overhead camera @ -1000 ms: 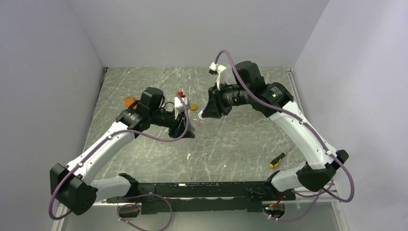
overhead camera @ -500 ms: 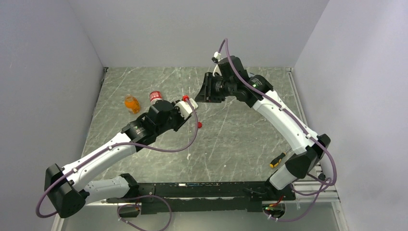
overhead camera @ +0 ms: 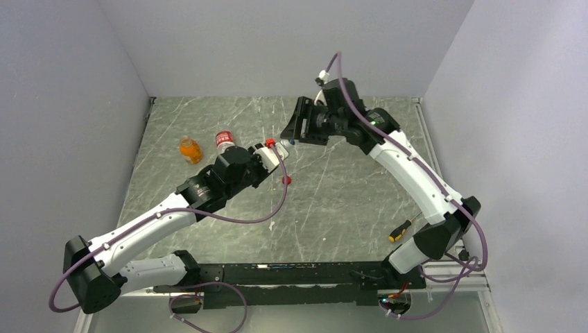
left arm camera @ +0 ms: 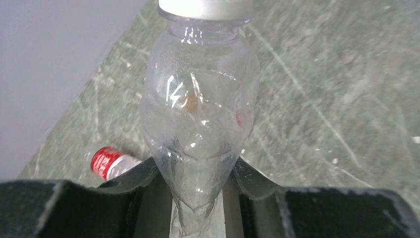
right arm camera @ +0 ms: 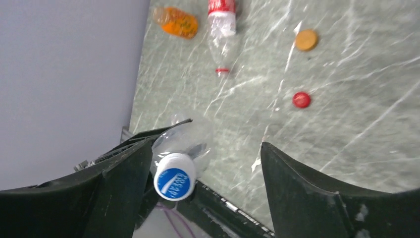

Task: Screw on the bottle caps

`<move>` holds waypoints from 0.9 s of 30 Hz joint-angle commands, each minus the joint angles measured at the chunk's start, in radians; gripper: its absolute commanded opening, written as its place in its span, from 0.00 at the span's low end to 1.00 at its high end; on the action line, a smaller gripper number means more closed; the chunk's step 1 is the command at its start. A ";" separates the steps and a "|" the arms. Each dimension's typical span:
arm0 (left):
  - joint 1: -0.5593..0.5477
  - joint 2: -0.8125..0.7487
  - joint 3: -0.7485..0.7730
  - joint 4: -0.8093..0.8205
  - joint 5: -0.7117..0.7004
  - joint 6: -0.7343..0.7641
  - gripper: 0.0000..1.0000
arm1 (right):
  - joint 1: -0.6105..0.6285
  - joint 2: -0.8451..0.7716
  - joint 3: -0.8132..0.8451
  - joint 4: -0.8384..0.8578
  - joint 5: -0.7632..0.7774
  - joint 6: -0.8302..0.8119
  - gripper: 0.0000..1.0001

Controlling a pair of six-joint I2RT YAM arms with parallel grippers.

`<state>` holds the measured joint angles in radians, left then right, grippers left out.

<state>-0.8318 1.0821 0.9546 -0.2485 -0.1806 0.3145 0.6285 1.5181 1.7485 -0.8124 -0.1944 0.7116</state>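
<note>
Just past the cap end of the clear bottle (left arm camera: 200,109), which our left gripper (left arm camera: 198,171) pinches by its bottom, our right gripper (right arm camera: 205,144) hangs spread wide, and the bottle's blue cap (right arm camera: 173,182) points straight in between its fingers (right arm camera: 119,193), nearer one finger.

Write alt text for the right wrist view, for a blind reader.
A clear bottle with a blue cap sits between the open fingers of the right gripper. On the table beyond lie a red cap, an orange cap, an orange bottle and a red-labelled bottle.
</note>
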 commanded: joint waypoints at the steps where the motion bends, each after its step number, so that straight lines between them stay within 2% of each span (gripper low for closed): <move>1: 0.024 -0.010 0.086 -0.042 0.206 -0.051 0.00 | -0.077 -0.145 0.014 0.031 -0.037 -0.093 0.92; 2: 0.033 -0.003 0.096 -0.067 0.264 -0.057 0.00 | -0.097 -0.168 0.009 0.031 -0.049 -0.118 0.98; 3: 0.042 0.008 0.108 -0.090 0.321 -0.066 0.00 | -0.113 -0.191 0.004 0.029 -0.055 -0.143 0.99; 6: 0.078 0.027 0.134 -0.164 0.566 -0.080 0.00 | -0.153 -0.258 -0.043 0.048 -0.127 -0.247 1.00; 10: 0.142 0.038 0.137 -0.194 0.934 -0.091 0.00 | -0.154 -0.314 -0.126 0.055 -0.334 -0.395 0.99; 13: 0.165 0.044 0.136 -0.209 1.082 -0.092 0.00 | -0.105 -0.341 -0.162 0.012 -0.387 -0.492 0.95; 19: 0.185 0.095 0.170 -0.296 1.260 -0.064 0.00 | 0.045 -0.351 -0.186 -0.031 -0.333 -0.596 0.84; 27: 0.184 0.102 0.171 -0.305 1.283 -0.063 0.00 | 0.106 -0.310 -0.161 -0.051 -0.370 -0.622 0.57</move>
<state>-0.6514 1.1950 1.0916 -0.5587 1.0222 0.2417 0.7124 1.1885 1.5532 -0.8589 -0.5343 0.1383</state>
